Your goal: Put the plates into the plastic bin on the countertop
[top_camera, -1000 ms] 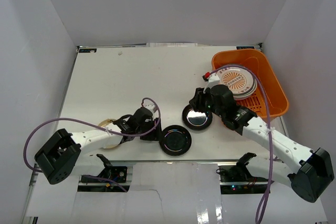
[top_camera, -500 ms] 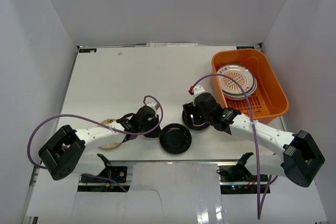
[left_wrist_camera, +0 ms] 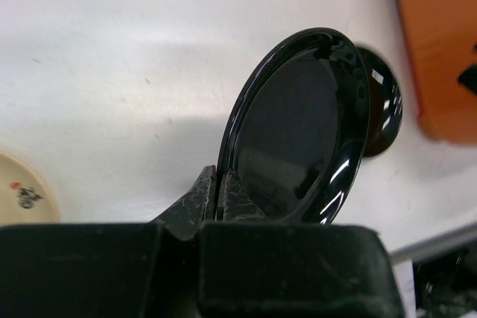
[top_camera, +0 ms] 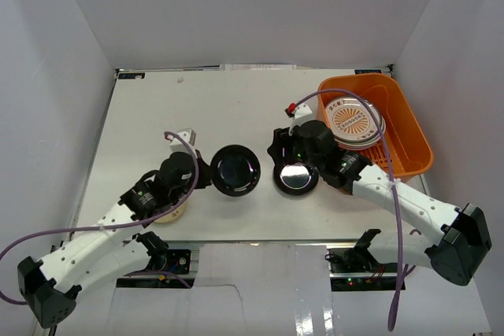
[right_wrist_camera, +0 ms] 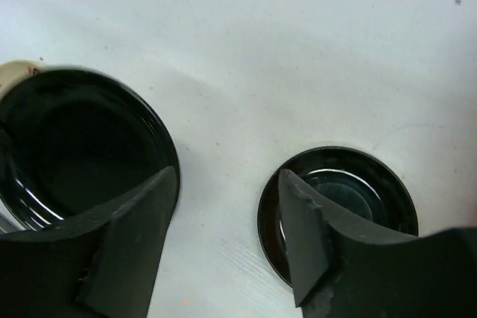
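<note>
White countertop [top_camera: 173, 108]; one black plate [top_camera: 235, 171] pinched by left gripper [left_wrist_camera: 221, 184]; second black plate [top_camera: 296, 178] beside spread right gripper [right_wrist_camera: 227, 184]; one cream plate [left_wrist_camera: 22, 195].

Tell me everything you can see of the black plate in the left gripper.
The black plate is round and glossy like glazed ceramic, with a flat centre and a raised rim catching highlights. The left gripper is shut on its near rim, holding it out beyond the fingers, apparently off the countertop. Nothing else touches it; the second black plate lies apart, to its right.
</note>
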Motion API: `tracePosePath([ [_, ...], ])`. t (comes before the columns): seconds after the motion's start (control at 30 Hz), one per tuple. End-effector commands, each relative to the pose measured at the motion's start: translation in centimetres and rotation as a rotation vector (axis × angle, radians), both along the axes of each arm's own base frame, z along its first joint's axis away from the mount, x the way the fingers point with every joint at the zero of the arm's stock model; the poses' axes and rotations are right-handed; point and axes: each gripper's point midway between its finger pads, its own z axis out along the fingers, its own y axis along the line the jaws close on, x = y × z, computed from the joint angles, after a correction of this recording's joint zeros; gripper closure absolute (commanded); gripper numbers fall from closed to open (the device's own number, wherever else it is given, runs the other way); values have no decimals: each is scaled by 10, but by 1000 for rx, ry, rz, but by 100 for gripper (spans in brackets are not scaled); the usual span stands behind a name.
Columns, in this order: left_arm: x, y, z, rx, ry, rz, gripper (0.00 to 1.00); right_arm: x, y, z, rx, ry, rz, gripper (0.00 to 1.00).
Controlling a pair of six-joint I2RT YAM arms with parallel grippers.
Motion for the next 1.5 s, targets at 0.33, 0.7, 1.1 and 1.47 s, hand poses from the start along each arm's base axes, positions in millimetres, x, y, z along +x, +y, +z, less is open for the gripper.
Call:
tracePosePath([
  [0.33,55,85,169,-126,-423,344,100,-46,63,-32,308,175,34,49],
  [0.7,40,75,253,-235,-570,245,100,-65,247,-95,330,291,230,25],
  [1.1,31,56,242,-258,-541,126,100,-67,304,-158,284,403,196,68],
  [1.47,18,35,279,-366,-587,4,100,15,171,30,487,-9,13,92],
])
